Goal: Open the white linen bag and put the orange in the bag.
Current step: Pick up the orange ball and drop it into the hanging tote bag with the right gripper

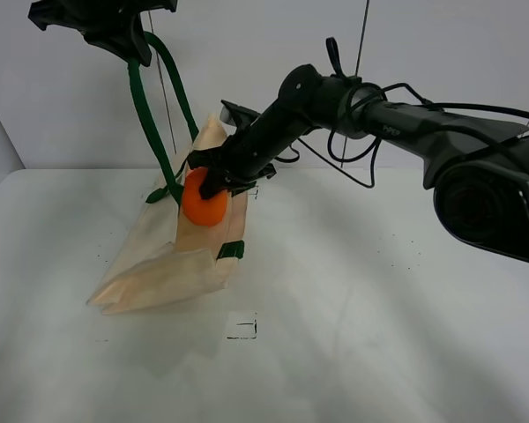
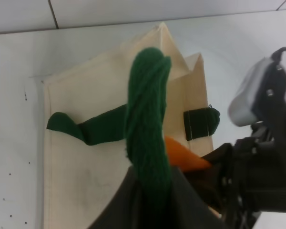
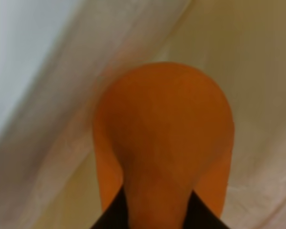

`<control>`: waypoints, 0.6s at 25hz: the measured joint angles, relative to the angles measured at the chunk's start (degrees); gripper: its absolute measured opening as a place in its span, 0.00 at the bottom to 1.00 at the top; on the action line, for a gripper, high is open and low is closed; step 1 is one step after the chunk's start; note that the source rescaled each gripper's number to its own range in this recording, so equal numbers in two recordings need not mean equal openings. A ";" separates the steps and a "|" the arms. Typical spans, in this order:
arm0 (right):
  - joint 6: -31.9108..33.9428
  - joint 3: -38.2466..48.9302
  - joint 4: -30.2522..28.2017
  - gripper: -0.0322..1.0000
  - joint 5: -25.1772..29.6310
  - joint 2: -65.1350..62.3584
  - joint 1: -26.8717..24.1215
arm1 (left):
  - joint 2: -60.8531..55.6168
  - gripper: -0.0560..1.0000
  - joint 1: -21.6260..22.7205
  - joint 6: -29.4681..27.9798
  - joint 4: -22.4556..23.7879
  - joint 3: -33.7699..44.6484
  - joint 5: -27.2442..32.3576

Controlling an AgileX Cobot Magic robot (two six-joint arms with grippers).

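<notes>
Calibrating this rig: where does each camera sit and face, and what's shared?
Exterior high: up high, looking down at the cream-white linen bag; left end effector and right end effector show.
Left wrist: above the bag, looking down the dark green strap the left end effector grips.
Right wrist: close on the round orange fruit the right end effector holds.
All share bag and orange.

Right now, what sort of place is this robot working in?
Probably a robotics lab or test bench, not a home: a plain white table, a blank white wall behind it, and a small black square mark on the tabletop near the white linen bag.
</notes>
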 joint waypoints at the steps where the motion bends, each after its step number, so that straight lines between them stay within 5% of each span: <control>1: -0.05 0.00 0.00 0.04 0.00 0.45 0.09 | 0.00 0.05 0.00 0.05 0.00 0.00 0.00; 7: -0.04 0.00 0.14 0.06 -1.49 1.14 0.09 | 0.00 0.05 0.00 0.05 0.00 0.00 0.00; 9: -0.04 0.00 0.18 0.28 -1.60 1.14 0.21 | 0.00 0.05 0.00 0.05 0.00 0.00 0.00; 12: -1.13 0.00 0.18 0.81 -1.78 1.14 0.67 | 0.00 0.05 0.00 0.05 0.00 0.00 0.00; 15: -1.24 -1.02 -1.52 0.96 -0.75 1.21 0.91 | 0.00 0.05 0.00 0.05 0.00 0.00 0.00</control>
